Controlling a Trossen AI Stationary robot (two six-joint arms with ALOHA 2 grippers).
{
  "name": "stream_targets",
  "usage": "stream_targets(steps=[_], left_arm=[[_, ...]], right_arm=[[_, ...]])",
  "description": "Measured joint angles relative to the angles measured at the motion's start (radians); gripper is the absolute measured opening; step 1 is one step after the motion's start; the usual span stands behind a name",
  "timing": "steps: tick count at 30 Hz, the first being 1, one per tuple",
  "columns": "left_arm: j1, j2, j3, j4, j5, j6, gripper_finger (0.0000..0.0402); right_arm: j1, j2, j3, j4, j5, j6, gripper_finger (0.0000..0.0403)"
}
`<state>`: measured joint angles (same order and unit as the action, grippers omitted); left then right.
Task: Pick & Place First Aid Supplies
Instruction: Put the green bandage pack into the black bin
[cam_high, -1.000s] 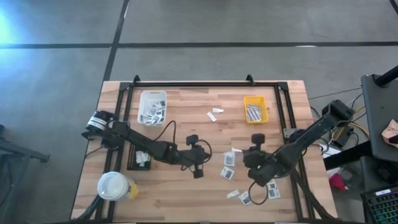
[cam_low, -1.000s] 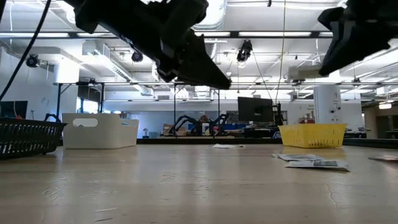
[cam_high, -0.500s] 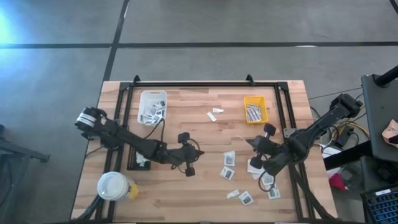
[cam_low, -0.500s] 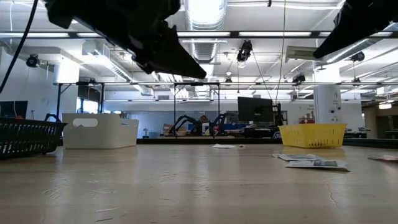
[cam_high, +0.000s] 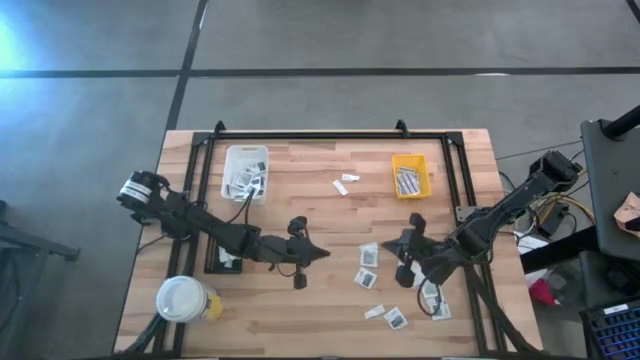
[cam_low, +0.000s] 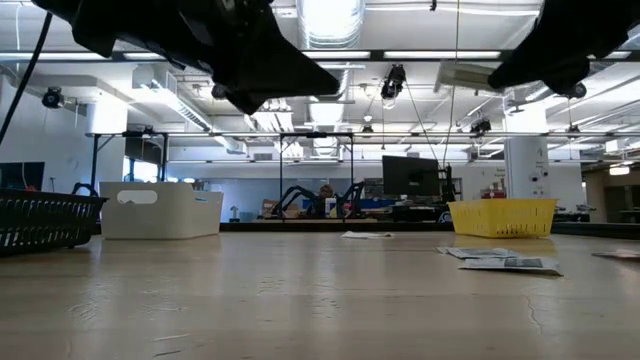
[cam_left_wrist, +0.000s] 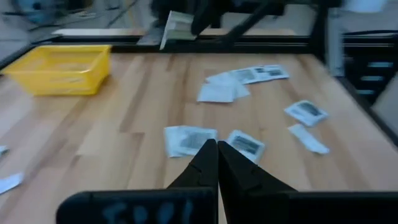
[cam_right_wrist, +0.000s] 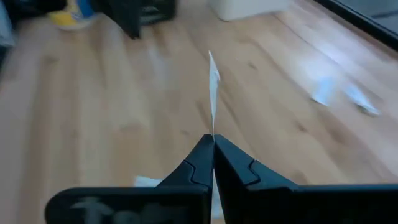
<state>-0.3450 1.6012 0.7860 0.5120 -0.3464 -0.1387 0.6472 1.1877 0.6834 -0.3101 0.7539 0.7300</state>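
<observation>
The right gripper (cam_right_wrist: 212, 144), raised above the loose packets (cam_high: 368, 256) at the table's (cam_high: 330, 215) right side, pinches one packet (cam_right_wrist: 213, 87) by its very edge, so it may slip free in transit, while the left gripper (cam_left_wrist: 217, 149), closed and empty, waits mid-table.

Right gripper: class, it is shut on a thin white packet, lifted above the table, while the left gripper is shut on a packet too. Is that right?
Not quite. The right gripper is shut on a thin white packet above the table, but the left wrist view shows the left gripper shut on nothing.
</observation>
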Motion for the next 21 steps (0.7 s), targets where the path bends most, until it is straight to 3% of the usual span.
stream_targets(steps=[5, 15, 21], left_arm=[[-0.001, 0.0, 0.009, 0.012, 0.042, 0.047, 0.0035], [-0.001, 0.002, 0.032, 0.013, 0.05, 0.045, 0.0138], [-0.001, 0.002, 0.048, 0.014, 0.123, 0.028, 0.0155]], right_arm=[[0.0, 0.037, -0.014, 0.187, -0.054, -0.078, 0.0008], [-0.007, 0.218, -0.016, 0.517, -0.129, -0.248, 0.0008], [-0.027, 0.284, 0.002, 0.577, -0.129, -0.281, 0.0008]])
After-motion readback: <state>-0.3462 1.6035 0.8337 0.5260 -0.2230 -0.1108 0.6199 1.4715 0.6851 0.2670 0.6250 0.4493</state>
